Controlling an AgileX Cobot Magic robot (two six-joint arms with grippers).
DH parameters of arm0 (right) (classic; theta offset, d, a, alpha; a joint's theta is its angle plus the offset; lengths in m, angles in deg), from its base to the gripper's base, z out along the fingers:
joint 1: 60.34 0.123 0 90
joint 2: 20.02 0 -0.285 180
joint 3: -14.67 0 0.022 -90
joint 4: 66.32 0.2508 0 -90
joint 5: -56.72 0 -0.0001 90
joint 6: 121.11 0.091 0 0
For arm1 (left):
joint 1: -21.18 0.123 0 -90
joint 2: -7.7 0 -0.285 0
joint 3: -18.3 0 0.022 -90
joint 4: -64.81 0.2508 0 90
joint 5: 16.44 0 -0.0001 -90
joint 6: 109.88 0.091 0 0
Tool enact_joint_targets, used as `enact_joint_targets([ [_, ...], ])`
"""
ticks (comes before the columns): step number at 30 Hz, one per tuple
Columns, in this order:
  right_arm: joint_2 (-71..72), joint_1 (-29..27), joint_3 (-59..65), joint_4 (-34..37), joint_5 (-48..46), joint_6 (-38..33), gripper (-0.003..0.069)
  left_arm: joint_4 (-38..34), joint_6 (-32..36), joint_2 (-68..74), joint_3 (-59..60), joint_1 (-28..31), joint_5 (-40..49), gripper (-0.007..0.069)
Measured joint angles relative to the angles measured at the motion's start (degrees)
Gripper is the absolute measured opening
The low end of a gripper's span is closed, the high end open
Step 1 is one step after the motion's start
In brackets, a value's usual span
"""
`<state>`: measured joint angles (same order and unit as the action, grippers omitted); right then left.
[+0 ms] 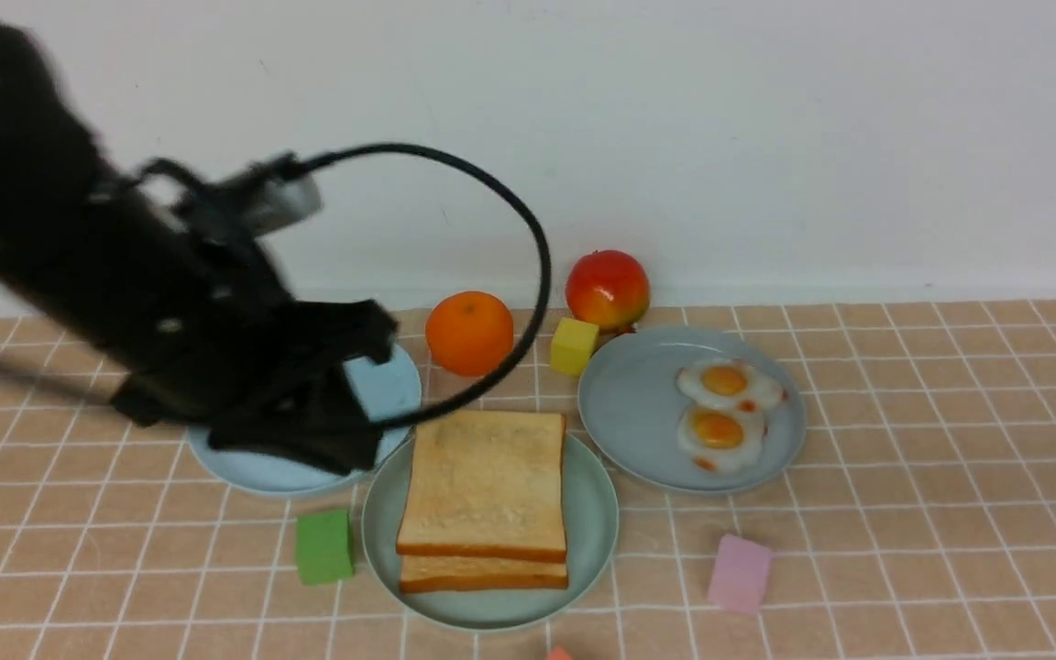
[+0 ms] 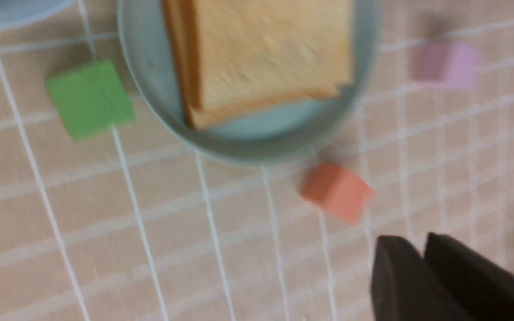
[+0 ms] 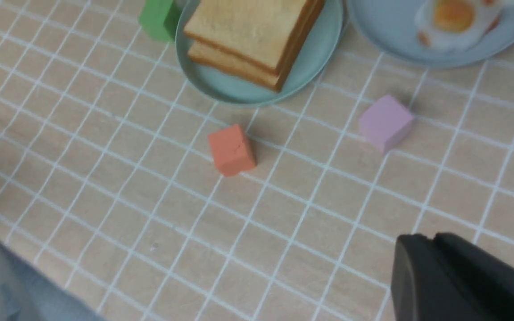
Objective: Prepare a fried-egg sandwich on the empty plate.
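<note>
Matte black left arm [image 1: 79, 247] trails a looping black cable [image 1: 544, 266].

The front view looks forward and down over the tiled table [image 1: 950, 477] to the white wall [image 1: 766, 137]. Both wrist views look down from closer, sharing the sandwich [image 3: 248, 31], its mint-green plate [image 3: 221, 87] and the salmon cube [image 3: 231, 149].

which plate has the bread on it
The mint-green plate, front centre, carries the sandwich; the grey-blue plate holds two eggs, the sky-blue plate shows neither.

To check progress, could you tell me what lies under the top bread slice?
Under the top slice is a second slice on the green plate. Anything between them is covered.
</note>
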<state>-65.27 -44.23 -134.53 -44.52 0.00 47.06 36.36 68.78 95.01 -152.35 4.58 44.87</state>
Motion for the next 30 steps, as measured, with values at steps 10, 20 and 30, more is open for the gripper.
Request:
enact_joint_targets([
  [10,22.9,2.3,11.9,-0.2,10.1,3.4,0.0002,-1.3,-4.4,-42.2,26.7,0.0,0.2,-0.0013],
  [20,25.0,2.3,12.5,-0.2,10.4,5.6,-0.0014,6.8,-11.8,-63.0,31.9,0.0,2.5,-0.0013],
  [30,25.0,2.3,12.6,-0.2,9.0,6.2,-0.0009,8.3,-12.1,-64.1,31.9,0.0,2.5,-0.0013],
])
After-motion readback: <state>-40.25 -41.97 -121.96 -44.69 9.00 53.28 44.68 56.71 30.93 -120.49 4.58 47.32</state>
